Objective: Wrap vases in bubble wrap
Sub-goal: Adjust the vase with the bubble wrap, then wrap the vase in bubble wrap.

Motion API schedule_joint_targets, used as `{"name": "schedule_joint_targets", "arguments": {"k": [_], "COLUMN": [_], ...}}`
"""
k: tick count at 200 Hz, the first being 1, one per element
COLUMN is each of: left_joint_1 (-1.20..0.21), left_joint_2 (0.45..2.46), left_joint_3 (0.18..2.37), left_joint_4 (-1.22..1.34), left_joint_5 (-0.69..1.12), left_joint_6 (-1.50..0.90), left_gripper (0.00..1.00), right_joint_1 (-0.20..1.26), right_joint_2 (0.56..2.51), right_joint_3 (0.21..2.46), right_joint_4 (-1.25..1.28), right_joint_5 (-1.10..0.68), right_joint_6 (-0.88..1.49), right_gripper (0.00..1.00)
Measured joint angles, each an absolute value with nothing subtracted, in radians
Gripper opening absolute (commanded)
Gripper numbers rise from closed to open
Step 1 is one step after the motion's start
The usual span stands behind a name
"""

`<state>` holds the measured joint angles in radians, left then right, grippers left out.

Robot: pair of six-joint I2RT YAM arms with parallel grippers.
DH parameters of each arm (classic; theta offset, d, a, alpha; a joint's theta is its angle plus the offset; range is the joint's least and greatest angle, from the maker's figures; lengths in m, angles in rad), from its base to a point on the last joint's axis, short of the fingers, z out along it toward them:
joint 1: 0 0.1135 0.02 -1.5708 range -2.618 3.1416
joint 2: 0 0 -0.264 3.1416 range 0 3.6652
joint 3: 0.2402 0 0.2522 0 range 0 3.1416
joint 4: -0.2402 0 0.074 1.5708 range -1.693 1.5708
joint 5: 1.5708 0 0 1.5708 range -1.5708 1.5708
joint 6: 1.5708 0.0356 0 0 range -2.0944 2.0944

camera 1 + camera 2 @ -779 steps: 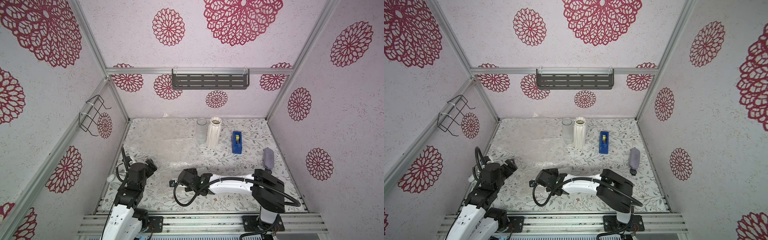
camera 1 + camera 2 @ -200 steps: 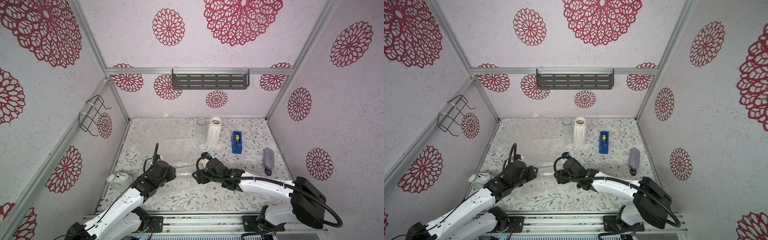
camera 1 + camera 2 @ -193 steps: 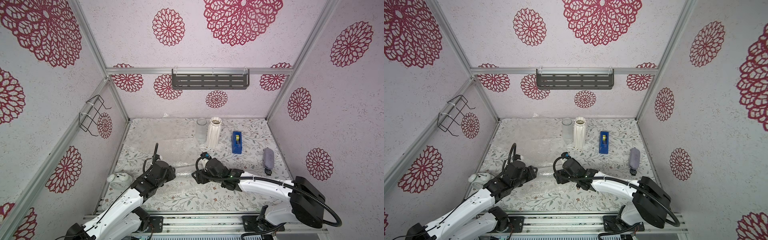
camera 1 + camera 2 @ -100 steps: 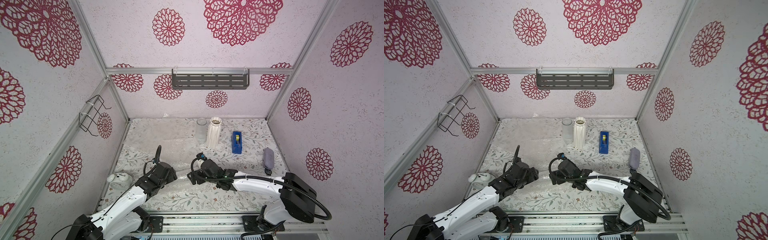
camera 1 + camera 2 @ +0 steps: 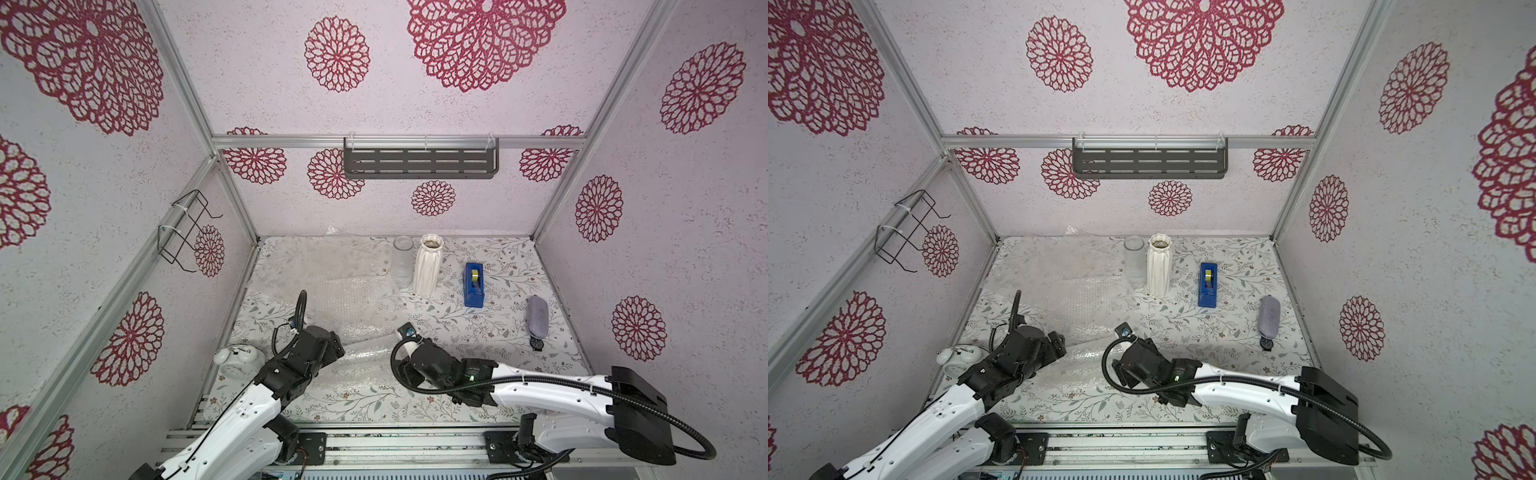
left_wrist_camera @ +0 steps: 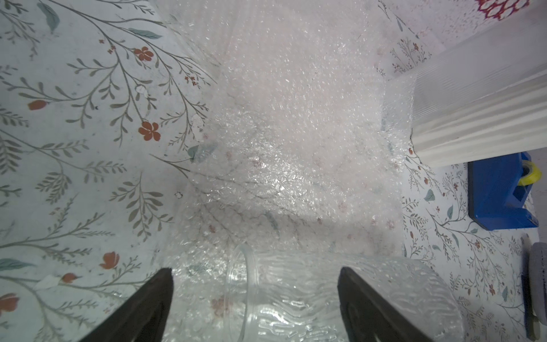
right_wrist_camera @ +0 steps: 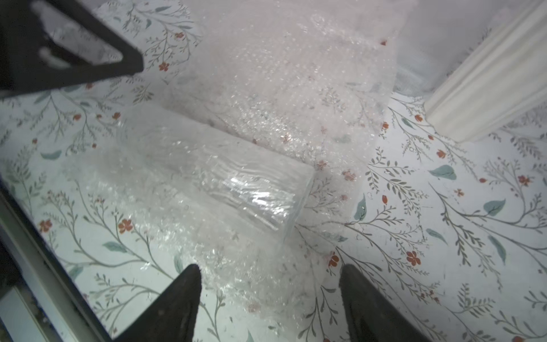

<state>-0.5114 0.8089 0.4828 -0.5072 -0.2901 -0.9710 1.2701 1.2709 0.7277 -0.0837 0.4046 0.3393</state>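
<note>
A clear glass vase (image 5: 368, 356) lies on its side on crinkly bubble wrap (image 5: 332, 291) near the front, partly under a fold of it (image 7: 165, 189). My left gripper (image 6: 254, 274) is open over the vase's mouth end (image 6: 296, 299), one finger on each side. My right gripper (image 7: 269, 277) is open at the other end, with the wrap's edge lying loose between its fingers. In both top views the two grippers (image 5: 338, 351) (image 5: 398, 368) face each other across the vase. A second clear vase (image 5: 402, 261) and the white ribbed vase (image 5: 428, 266) stand at the back.
A blue tape dispenser (image 5: 473, 284) stands right of the white vase. A grey pouch (image 5: 537, 318) and a watch (image 5: 536, 344) lie at the right. A white alarm clock (image 5: 239, 359) sits by the left wall. More bubble wrap (image 5: 1059, 262) covers the back left.
Both arms have come in from the front edge to the lying vase. In the last half second the right gripper has drawn slightly back toward the front.
</note>
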Motion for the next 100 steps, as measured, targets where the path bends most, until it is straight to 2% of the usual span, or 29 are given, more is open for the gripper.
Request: {"name": "schedule_joint_targets", "arguments": {"k": [24, 43, 71, 100], "left_joint_1": [-0.456, -0.438, -0.424, -0.398], "left_joint_2": [0.813, 0.837, 0.863, 0.867], "left_joint_3": [0.483, 0.483, 0.484, 0.483], "left_joint_4": [-0.507, -0.507, -0.506, -0.476], "left_joint_5": [-0.246, -0.225, -0.195, -0.155], "left_joint_6": [-0.952, -0.935, -0.925, -0.924], "left_gripper": [0.89, 0.89, 0.89, 0.89], "right_joint_1": [1.385, 1.443, 1.489, 1.509], "right_joint_2": [1.316, 1.431, 1.639, 1.75], "right_joint_3": [0.71, 0.74, 0.841, 0.9], "right_joint_4": [-0.074, -0.064, -0.066, -0.064], "right_joint_5": [0.428, 0.452, 0.515, 0.575], "right_joint_6": [0.256, 0.201, 0.147, 0.104], "right_gripper": [0.71, 0.63, 0.58, 0.57]}}
